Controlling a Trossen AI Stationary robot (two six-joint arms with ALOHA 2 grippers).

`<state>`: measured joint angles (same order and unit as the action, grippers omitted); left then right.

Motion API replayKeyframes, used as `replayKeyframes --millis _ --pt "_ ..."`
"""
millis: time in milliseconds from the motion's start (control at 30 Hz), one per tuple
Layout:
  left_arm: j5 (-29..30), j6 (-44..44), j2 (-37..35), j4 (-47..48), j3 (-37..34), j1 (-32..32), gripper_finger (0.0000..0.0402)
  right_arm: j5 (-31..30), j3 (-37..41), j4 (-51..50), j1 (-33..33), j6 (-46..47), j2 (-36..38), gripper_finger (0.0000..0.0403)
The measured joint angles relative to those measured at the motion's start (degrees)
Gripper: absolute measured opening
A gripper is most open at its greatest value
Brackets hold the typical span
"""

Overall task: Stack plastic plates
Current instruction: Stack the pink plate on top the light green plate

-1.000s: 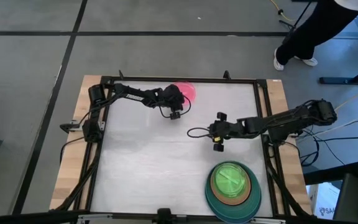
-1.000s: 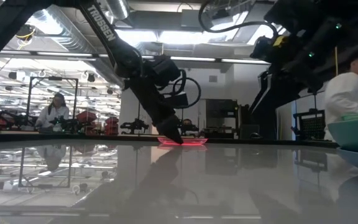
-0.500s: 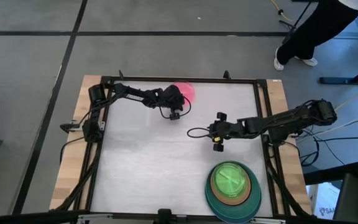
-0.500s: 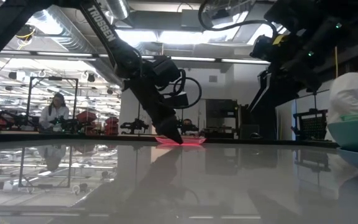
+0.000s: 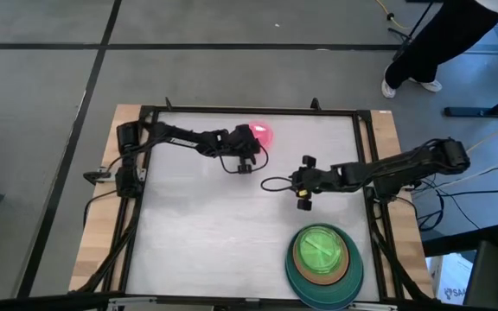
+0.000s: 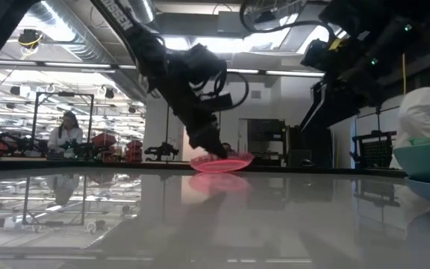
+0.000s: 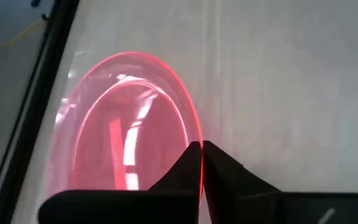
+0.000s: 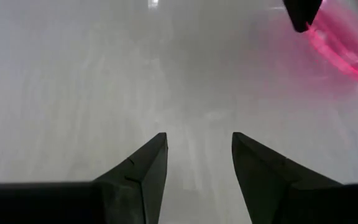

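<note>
The pink plate (image 7: 126, 124) is pinched at its rim by the left gripper (image 7: 201, 163); the stack (image 5: 322, 259) lies well beyond, nearer the spread-fingered right gripper (image 8: 197, 163).

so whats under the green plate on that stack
Under the green plate a brown-orange plate shows as a ring, then a dark teal plate at the base. Any plates between them are covered. The pink plate sits apart, pinched by the left gripper.

Robotics lab: more robot rigs (image 6: 88, 142), ceiling ducts (image 6: 80, 45).
</note>
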<state>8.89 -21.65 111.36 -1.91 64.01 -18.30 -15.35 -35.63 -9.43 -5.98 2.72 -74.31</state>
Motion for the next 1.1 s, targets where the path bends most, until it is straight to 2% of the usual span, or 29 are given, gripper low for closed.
replayKeyframes --millis 233,500,667,833,967,1100 --pt "0.2 0.2 -2.6 0.4 0.0 4.3 0.0001 -3.3 -2.8 -3.7 0.0 -3.5 2.9 0.017" --pt "-1.7 0.3 -2.9 0.2 0.0 8.6 0.0001 -5.3 -3.8 -3.0 0.0 -10.2 3.8 0.017" --pt "-3.2 0.5 -3.0 -1.7 0.0 10.5 0.0001 -9.7 -3.9 -0.7 0.0 -11.5 3.7 0.0171" --pt "-4.2 0.5 -3.1 -4.4 0.0 11.9 0.0001 -9.7 -3.9 -1.3 0.1 -12.6 2.3 0.0202" --pt "-4.2 0.5 -3.1 -5.6 0.0 12.6 0.0001 -9.6 -3.9 -1.0 0.1 -17.6 0.2 0.0233" --pt "-5.3 0.1 -3.1 -6.5 0.0 13.7 0.0001 -10.6 -3.9 -0.6 0.1 -21.2 -1.9 0.0241"
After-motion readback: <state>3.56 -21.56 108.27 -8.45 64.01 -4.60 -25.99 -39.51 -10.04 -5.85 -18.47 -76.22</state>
